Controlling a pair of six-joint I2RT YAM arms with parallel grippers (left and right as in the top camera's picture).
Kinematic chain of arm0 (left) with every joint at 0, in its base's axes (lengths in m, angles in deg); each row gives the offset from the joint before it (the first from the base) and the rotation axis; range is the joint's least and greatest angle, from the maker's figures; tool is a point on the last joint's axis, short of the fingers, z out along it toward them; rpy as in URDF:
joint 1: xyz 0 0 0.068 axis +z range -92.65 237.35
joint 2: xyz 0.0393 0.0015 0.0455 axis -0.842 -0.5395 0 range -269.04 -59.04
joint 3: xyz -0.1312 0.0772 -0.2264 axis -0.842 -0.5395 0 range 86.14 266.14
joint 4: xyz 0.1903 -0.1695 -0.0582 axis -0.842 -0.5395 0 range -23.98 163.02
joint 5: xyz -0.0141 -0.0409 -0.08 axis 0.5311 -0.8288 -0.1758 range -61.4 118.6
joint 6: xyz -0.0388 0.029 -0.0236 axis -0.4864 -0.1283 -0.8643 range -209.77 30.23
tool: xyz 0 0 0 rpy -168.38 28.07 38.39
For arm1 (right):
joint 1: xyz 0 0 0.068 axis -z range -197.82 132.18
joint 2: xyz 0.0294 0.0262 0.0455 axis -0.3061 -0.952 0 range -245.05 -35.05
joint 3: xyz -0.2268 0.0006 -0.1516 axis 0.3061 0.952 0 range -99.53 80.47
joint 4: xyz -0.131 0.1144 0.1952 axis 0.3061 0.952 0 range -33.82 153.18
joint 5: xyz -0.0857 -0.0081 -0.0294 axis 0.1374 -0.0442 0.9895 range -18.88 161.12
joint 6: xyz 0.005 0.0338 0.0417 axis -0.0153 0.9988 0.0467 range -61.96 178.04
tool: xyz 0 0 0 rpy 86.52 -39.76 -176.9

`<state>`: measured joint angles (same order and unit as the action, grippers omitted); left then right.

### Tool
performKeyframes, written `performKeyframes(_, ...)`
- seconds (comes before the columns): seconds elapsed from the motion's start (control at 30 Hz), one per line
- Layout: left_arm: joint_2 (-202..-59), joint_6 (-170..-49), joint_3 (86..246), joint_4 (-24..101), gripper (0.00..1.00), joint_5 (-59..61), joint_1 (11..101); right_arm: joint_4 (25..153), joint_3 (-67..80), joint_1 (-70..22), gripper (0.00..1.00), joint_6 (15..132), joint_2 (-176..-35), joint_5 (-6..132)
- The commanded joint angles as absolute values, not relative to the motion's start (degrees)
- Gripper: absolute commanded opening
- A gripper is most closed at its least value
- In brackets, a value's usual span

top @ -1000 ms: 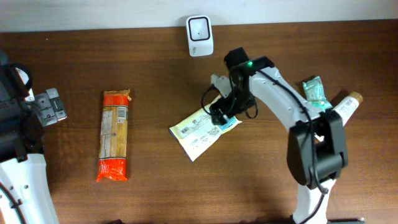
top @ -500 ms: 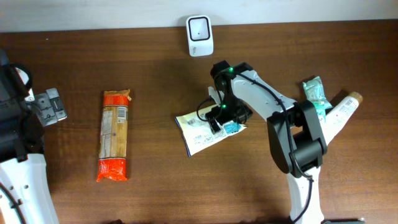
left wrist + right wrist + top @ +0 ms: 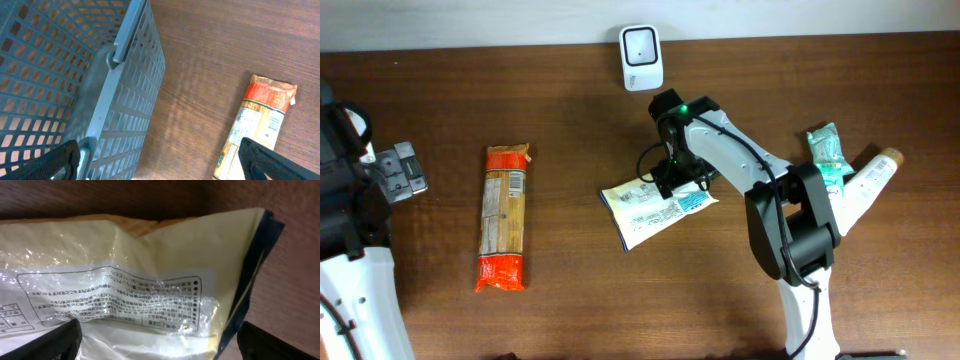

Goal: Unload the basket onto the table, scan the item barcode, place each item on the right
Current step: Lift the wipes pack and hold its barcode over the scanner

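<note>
Right pincer (image 3: 668, 182) released, jaws spread wide, at the yellow packet (image 3: 655, 210).
The packet lies flat on the surface just right of frame centre, below the scanner (image 3: 641, 45), its long axis rising from lower left to upper right. The right pincer is over its upper edge. The left pincer (image 3: 400, 172), also released, is far off at the left edge.
</note>
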<state>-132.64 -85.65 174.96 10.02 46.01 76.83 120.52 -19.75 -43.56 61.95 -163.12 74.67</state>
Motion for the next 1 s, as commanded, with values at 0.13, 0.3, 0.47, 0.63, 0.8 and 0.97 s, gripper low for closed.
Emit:
performKeyframes(0.13,-132.40,-84.93,175.26,10.11,0.99,46.43,77.01,114.70,-11.43,-43.60,0.50,55.24,-164.01,61.14)
performKeyframes(0.3,-132.40,-84.95,175.26,10.11,0.99,46.43,77.01,114.62,-11.47,-43.23,0.04,53.53,-163.99,59.07)
performKeyframes(0.47,-132.40,-84.93,175.26,10.11,0.99,46.43,77.01,115.78,-14.73,-42.51,0.04,53.57,-160.17,55.96)
performKeyframes(0.63,-132.40,-84.95,175.26,10.11,0.99,46.43,77.01,115.51,-17.37,-34.60,0.04,53.27,-147.99,35.55)
performKeyframes(0.8,-132.40,-84.95,175.26,10.11,0.99,46.43,77.01,116.37,-17.37,-23.71,0.04,50.97,-143.49,11.64)
performKeyframes(0.97,-132.40,-84.95,175.26,10.11,0.99,46.43,77.01,115.40,-17.37,-16.78,0.04,51.24,-143.51,-1.57)
